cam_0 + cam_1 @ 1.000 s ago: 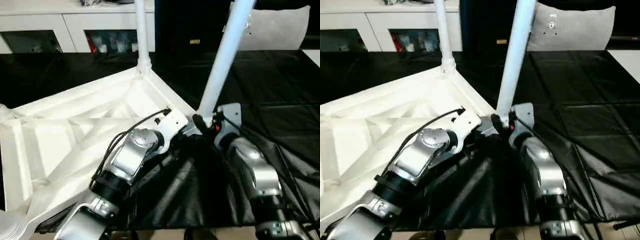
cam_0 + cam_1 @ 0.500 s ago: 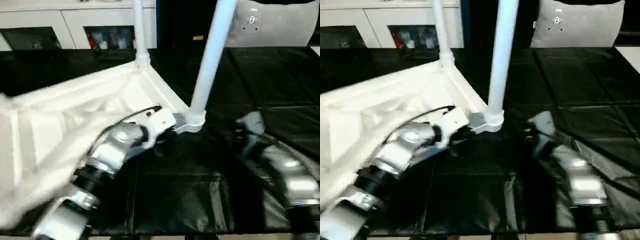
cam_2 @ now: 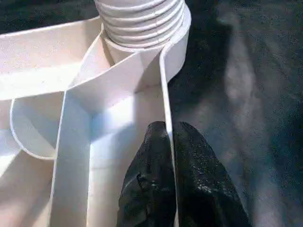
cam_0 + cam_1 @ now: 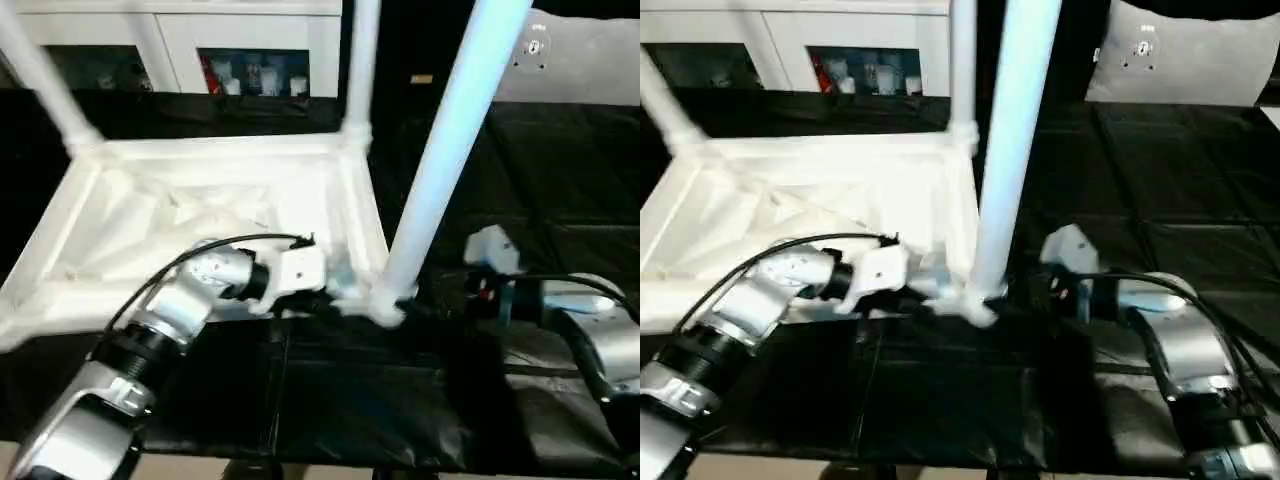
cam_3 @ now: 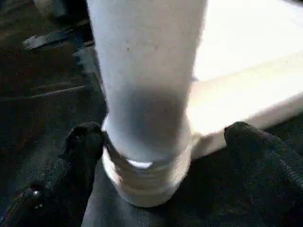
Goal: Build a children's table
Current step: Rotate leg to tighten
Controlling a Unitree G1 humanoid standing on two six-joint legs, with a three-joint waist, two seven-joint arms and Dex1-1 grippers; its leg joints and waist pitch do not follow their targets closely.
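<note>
The children's table (image 4: 215, 215) lies upside down on the black-covered counter (image 4: 560, 190), ribbed underside up, taking up the counter's left half and reaching close to its near edge. Three white legs rise from its corner sockets: a far left leg (image 4: 40, 75), a far leg (image 4: 360, 65) and the near leg (image 4: 450, 160), which leans slightly right and crosses in front of much of the far scene.

The left gripper (image 3: 165, 189) has its fingers (image 3: 147, 184) clenched on the thin outer wall of the tabletop, just beside the ribbed socket of the near leg. The right gripper (image 5: 161, 142) has its fingers (image 5: 85, 142) spread apart on either side of that leg's base, grasping nothing; the leg stands between them.

The black cover is creased and glossy, folded over the near edge. At the far right corner lies a grey panel (image 4: 580, 65). Beyond the counter stands a white cabinet (image 4: 180, 40) with small items on its shelves
</note>
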